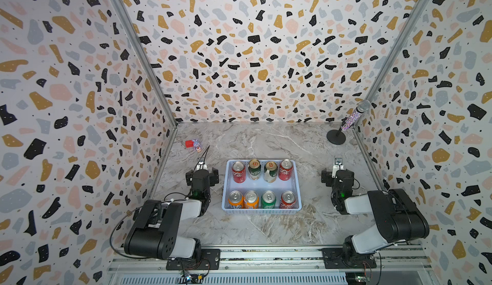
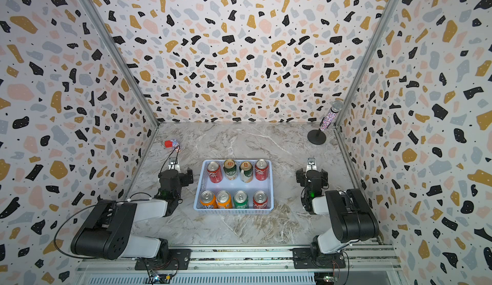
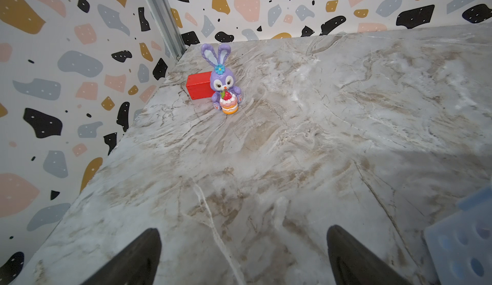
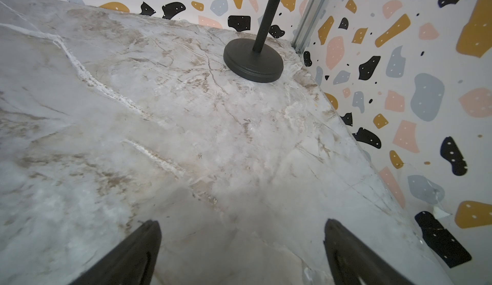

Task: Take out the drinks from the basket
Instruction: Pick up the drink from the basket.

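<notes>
Nearest the viewer, on the left, the left gripper [image 3: 243,229] sits above the marble table [image 1: 266,142], jaws spread wide, holding nothing. In the middle, the pale blue basket [image 1: 262,211] holds all eight drinks [image 1: 269,199] upright, two rows of four. On the right, the right gripper [image 4: 241,221] is also spread wide and empty.

Terrazzo walls [image 1: 253,44] box in a marble table [image 1: 266,142]. Ahead of the left fingers [image 3: 133,259], a bunny [image 3: 223,84] and red block [image 3: 198,86]; ahead of the right fingers [image 4: 133,254], a mic stand [image 4: 254,60].
</notes>
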You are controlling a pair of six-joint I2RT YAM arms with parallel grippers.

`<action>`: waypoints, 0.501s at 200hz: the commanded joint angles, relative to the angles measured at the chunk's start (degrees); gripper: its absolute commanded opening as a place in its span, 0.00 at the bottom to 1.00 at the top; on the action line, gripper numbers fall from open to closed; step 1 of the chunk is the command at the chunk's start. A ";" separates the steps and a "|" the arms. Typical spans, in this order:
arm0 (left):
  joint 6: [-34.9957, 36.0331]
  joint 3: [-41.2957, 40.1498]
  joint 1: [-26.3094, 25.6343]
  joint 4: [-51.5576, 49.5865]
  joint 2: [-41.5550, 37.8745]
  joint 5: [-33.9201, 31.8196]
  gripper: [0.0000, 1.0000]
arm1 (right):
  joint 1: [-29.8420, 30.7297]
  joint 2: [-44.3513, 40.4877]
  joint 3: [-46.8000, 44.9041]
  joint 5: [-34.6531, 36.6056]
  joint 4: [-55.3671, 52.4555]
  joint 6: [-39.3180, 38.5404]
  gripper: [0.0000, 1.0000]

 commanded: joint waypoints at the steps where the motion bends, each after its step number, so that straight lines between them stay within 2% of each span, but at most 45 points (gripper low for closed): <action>1: 0.28 0.70 0.06 1.14 -1.95 -1.18 1.00 | -0.15 -2.25 0.85 0.57 0.56 0.33 1.00; 10: -0.44 2.44 0.07 -4.26 -3.70 -1.38 1.00 | -0.08 -4.94 1.10 0.93 -2.15 0.50 1.00; 16: -0.44 3.57 -0.25 -5.59 -4.03 -4.26 1.00 | 0.01 -7.37 1.60 1.24 -4.81 0.61 1.00; 31: -3.52 7.70 -0.91 -16.89 -7.75 -10.58 1.00 | -0.06 -13.66 4.71 3.12 -16.92 2.33 1.00; 47: -6.61 10.60 -0.91 -25.40 -11.88 -14.56 1.00 | 0.00 -17.38 8.84 5.98 -29.05 5.32 1.00; 66: -12.44 13.09 -0.91 -34.82 -17.16 -15.09 1.00 | -0.06 -19.42 10.17 8.34 -33.22 10.08 1.00; 78: -19.06 13.38 -0.91 -38.42 -20.35 -17.91 1.00 | -0.15 -22.37 10.77 2.61 -36.43 13.04 1.00; 86: -27.37 14.59 -0.84 -44.44 -22.47 -19.96 1.00 | -0.11 -24.51 11.68 -2.86 -39.07 13.81 1.00; 92: -32.24 15.88 -0.39 -50.38 -24.18 -18.98 1.00 | -0.10 -25.89 12.71 -6.14 -41.61 14.69 1.00; 100: -34.88 17.24 0.23 -55.95 -25.97 -14.47 1.00 | -0.15 -27.21 14.66 -9.48 -45.93 16.09 1.00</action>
